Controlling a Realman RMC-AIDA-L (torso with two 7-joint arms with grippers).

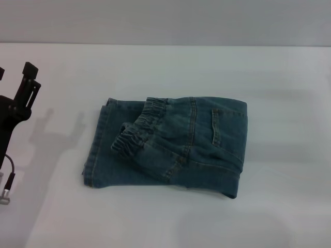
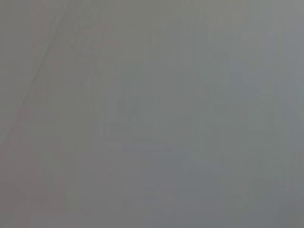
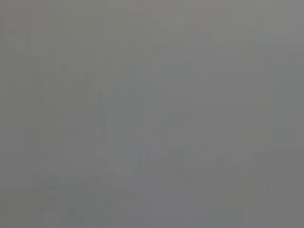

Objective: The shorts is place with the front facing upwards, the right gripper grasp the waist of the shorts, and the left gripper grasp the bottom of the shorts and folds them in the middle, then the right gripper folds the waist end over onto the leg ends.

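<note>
While left gripper (image 1: 26, 82) hangs raised at table's left edge, well apart from cloth, grasping nothing, finger spread unclear; right gripper out of sight. Shorts (image 1: 170, 147) lie mid-table (image 1: 165, 67), folded compact, elastic waist (image 1: 137, 129) laid over toward leg ends (image 1: 95, 155) at left. Fold judged finished, hence arm clear.

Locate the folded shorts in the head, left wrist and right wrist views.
Head view: the shorts lie folded mid-table, elastic waistband on top, left claw at the far left edge.
Left wrist view: not in it, only blank grey.
Right wrist view: not in it, only blank grey.
Shared landmark: none.
</note>
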